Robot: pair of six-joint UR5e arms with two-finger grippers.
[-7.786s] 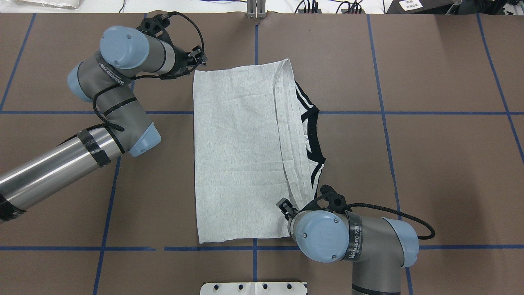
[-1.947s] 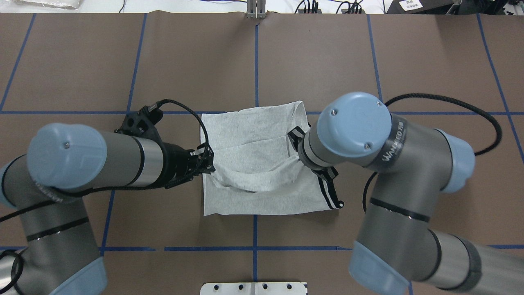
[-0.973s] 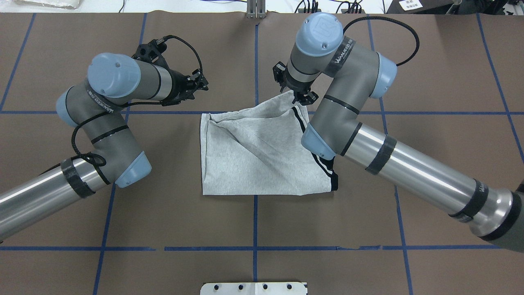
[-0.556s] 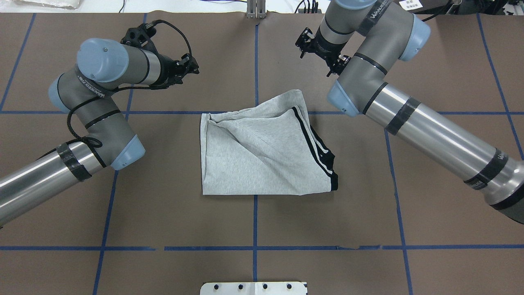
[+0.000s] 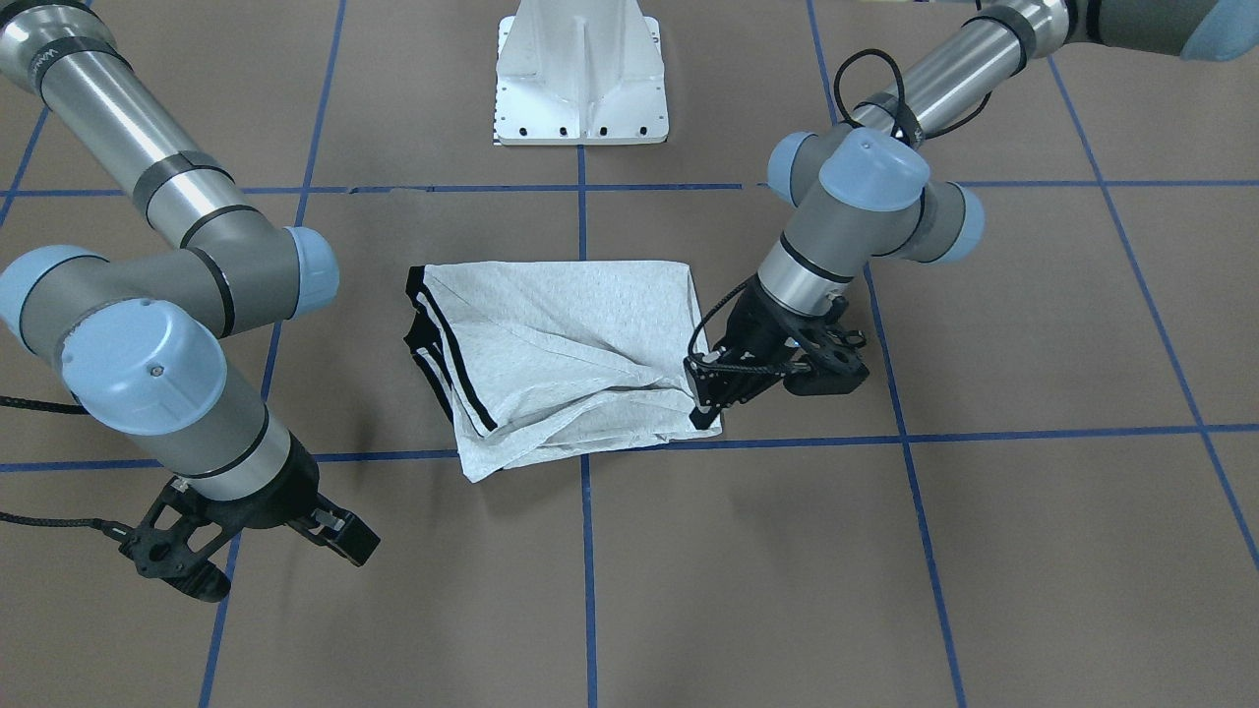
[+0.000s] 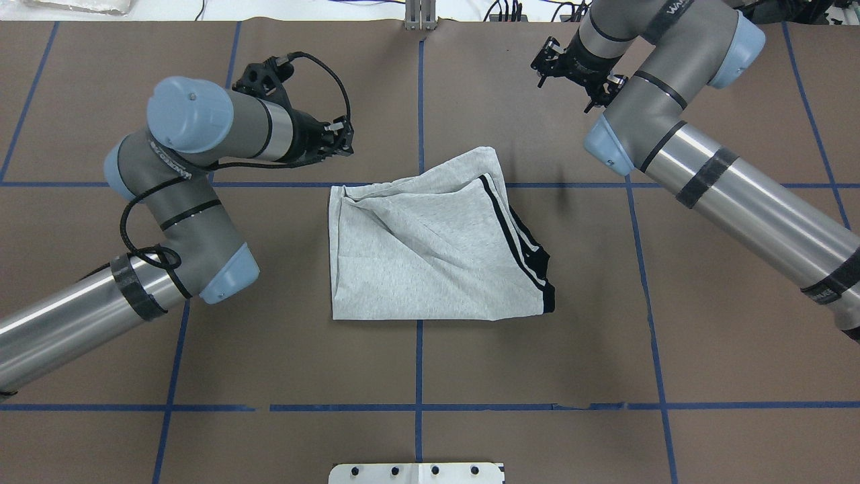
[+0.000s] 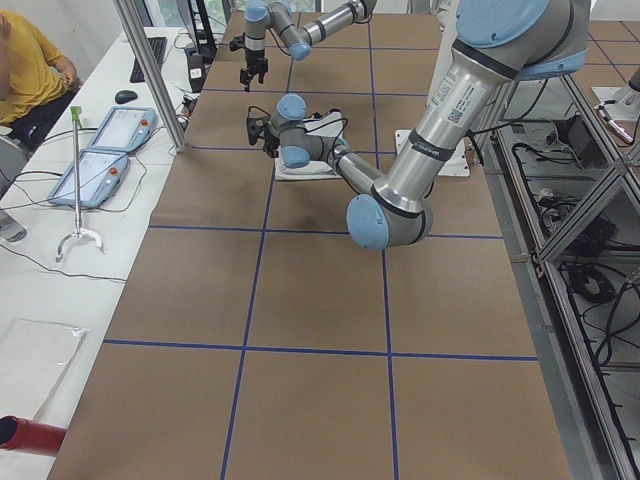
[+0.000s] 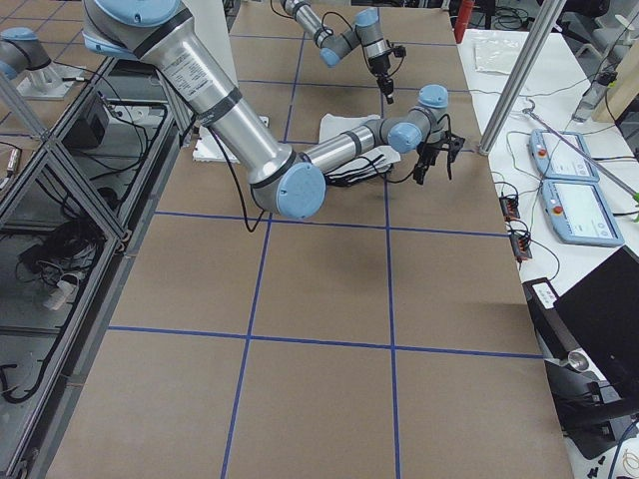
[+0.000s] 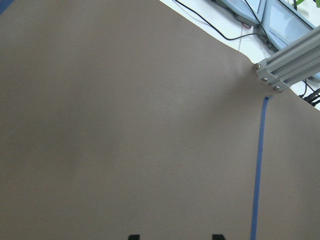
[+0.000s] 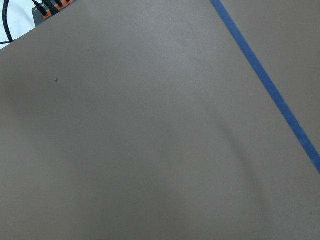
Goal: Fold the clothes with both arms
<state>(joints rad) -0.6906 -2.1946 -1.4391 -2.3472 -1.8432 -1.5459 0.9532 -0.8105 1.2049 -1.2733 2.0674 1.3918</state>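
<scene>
The grey T-shirt (image 6: 430, 262) lies folded and rumpled at the table's middle, with its black stripes on its right edge and its print hidden; it also shows in the front view (image 5: 561, 344). My left gripper (image 6: 346, 138) is nearly closed and empty, above the table just beyond the shirt's far left corner (image 5: 703, 398). The left wrist view shows its two fingertips (image 9: 132, 236) apart over bare brown table. My right gripper (image 6: 571, 77) is open and empty, off the shirt near the table's far edge, to the right (image 5: 334, 531). The right wrist view shows table, with cables at the top left corner.
The white pedestal base (image 6: 416, 472) stands at the near edge. A metal post (image 6: 420, 17) and cables stand at the far edge. Blue tape lines cross the brown table (image 6: 638, 336). A side table with control tablets (image 7: 105, 150) and a seated person (image 7: 30, 70) lies beyond it.
Both grippers folded the shirt's near half over to the far side and let go. Since then the right gripper has drawn away far and right; the left has shifted slightly towards the shirt.
</scene>
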